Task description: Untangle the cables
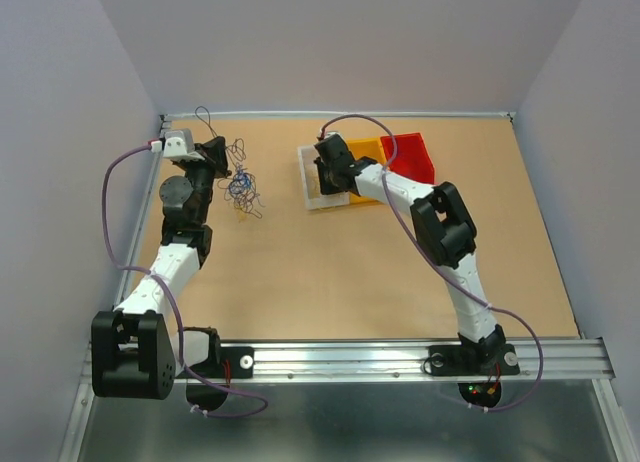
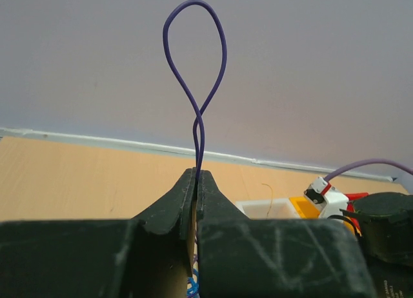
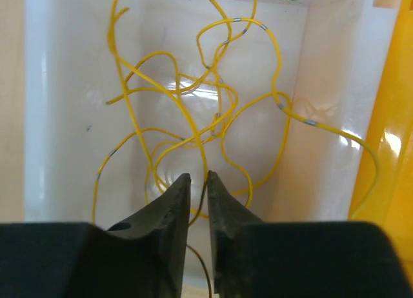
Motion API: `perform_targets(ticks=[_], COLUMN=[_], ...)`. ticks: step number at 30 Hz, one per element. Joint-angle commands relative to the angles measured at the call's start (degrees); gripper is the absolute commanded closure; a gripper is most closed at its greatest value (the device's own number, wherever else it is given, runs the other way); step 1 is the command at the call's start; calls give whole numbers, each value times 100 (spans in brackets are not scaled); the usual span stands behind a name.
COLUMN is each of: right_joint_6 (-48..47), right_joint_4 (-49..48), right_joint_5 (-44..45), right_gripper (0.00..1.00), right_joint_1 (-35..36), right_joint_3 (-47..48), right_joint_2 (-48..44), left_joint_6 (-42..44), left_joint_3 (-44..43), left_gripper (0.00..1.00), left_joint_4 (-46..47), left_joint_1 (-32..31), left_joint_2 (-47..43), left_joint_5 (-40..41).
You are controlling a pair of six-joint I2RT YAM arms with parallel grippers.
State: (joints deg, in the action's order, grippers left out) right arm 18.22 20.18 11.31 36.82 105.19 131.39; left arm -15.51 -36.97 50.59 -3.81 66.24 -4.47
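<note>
On the tan worktop (image 1: 380,272) a white bin (image 3: 58,117) holds loose yellow cables (image 3: 206,117) under the right tool (image 3: 198,180), its jaws a sliver apart with one strand between, while the left tool (image 2: 195,182), beside the blue-and-purple tangle (image 1: 242,182), pinches a purple cable (image 2: 197,117) that loops upward.

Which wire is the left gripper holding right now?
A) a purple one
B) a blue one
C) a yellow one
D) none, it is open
A: in the left wrist view the left gripper is shut on a purple wire that loops up above its tips.
</note>
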Motion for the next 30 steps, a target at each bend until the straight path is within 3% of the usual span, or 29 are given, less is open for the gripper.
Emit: perform_targets(ticks=[1,4,9,12,13,16,23,30], right_joint_6=[-81,-81,-126,-20,15,41,199,463], right_joint_4=[126,117,117,109,91,-250,-1182,-3782], right_joint_5=[-384,-323,-208,-506,-559,-612,-1095,-2649], right_gripper=[75,65,40,31,22,9,8,9], right_joint_1=[10,18,10,36,36,106,150,203], right_joint_3=[406,406,135,-401,-585,-1612,-4097,-6105], right_joint_2=[-667,-1097,-1861,-2213,-2519,-3169,-4664,-5466], left_joint_6=[206,294,478,584,671,803,1207,1296], left_joint_3=[-38,-47,-65,-91,-108,-126,-12,50], left_gripper=[100,100,100,100,100,100,100,100], left_joint_4=[425,426,434,461,461,417,408,347], left_joint_1=[-93,-163,-251,-278,-295,-392,-629,-831], left_joint_2=[-129,-129,-67,-15,3,21,-234,-647], left_joint_5=[-195,-265,-528,-1221,-1449,-1952,-2249,-3445])
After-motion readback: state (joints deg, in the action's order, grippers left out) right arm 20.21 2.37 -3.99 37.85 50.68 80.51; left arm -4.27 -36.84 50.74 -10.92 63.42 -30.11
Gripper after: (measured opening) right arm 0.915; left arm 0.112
